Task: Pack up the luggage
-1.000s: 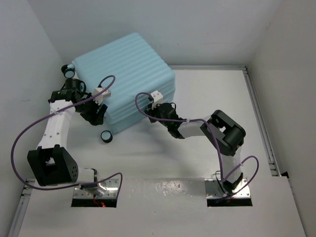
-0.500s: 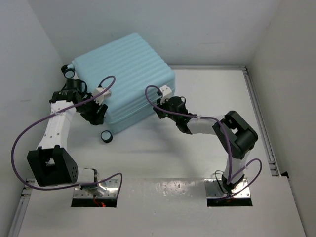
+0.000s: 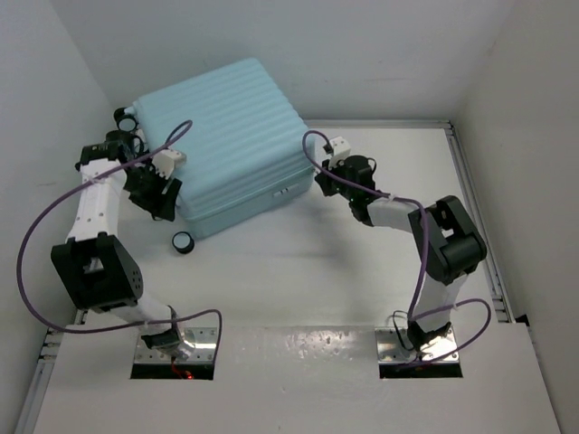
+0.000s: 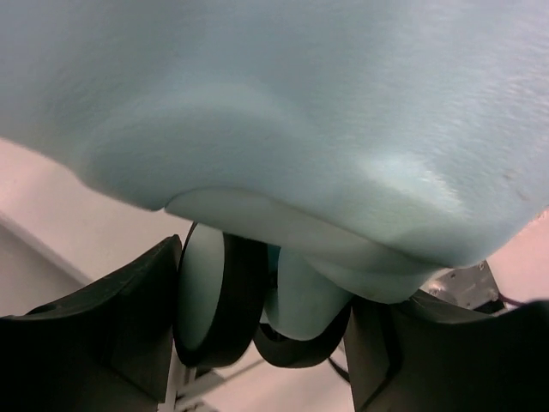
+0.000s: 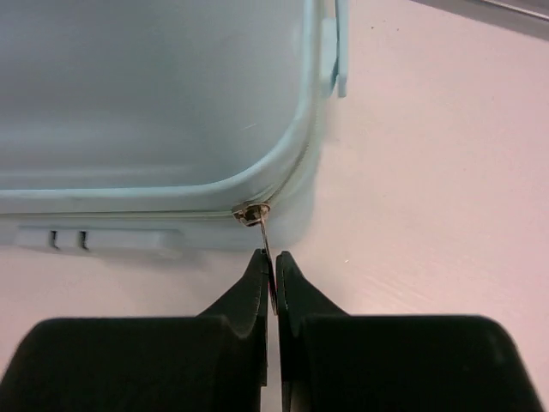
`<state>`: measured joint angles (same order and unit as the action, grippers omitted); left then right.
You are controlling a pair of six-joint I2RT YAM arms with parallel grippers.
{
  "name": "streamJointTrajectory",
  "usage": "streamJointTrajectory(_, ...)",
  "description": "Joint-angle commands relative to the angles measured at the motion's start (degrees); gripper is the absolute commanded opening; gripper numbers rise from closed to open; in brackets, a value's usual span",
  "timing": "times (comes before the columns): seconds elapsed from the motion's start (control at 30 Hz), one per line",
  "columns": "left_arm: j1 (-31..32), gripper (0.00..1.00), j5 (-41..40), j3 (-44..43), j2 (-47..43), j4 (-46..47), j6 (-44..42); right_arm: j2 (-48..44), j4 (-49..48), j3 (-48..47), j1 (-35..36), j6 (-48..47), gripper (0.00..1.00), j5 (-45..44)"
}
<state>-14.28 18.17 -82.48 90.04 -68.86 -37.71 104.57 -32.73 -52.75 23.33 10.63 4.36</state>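
The luggage (image 3: 226, 136), a pale blue ribbed hard-shell case, lies shut at the back left of the table. My left gripper (image 3: 166, 203) is at its left side. In the left wrist view its fingers (image 4: 103, 335) press either side of a black twin wheel (image 4: 214, 292) under the shell (image 4: 300, 103), so the left gripper (image 4: 266, 318) is shut on it. My right gripper (image 3: 322, 185) is at the case's near right corner. In the right wrist view the right gripper (image 5: 271, 270) is shut on the metal zipper pull (image 5: 264, 232) at the rounded corner of the shell (image 5: 154, 94).
Another black wheel (image 3: 183, 241) pokes out at the case's near left corner, and one (image 3: 127, 117) at its far left. White walls close in on the left, back and right. A metal rail (image 3: 475, 208) runs along the table's right edge.
My right gripper has travelled right along the case's front edge to its right corner, zipper pull in its jaws. The case has turned and shifted, and my left gripper moved left with it.
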Motion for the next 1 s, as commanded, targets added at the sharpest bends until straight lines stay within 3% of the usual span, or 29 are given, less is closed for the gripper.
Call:
streamJointTrajectory(0.0,-4.96,0.0,-21.78,-5.83,11.9,15.95,4.57,0.62,-0.32,-4.63,-6.72,-3.51,0.0,-1.38)
streamJointTrajectory(0.2,-4.88,0.0,-23.71,-25.34,25.34,13.67,8.35,9.85,-0.49,-15.0,-11.28,-4.74,0.0,4.25)
streamJointTrajectory(0.43,-2.24,0.0,-28.37,-42.31,39.15,10.07,10.38,26.64,1.17,-39.32,-12.61,-2.73,0.0,3.9)
streamJointTrajectory(0.6,-1.01,0.0,-26.0,-41.81,39.96,12.42,11.69,38.91,-2.5,-52.79,-12.79,1.74,0.0,5.39)
streamJointTrajectory(0.83,-0.48,0.0,-16.87,-38.65,37.85,16.73,16.18,59.05,-3.83,-80.72,-10.95,9.57,0.0,1.29)
streamJointTrajectory(0.97,-0.48,0.0,-14.48,-37.85,36.61,19.38,16.18,59.96,-9.97,-79.54,-8.75,11.78,0.0,-1.1)
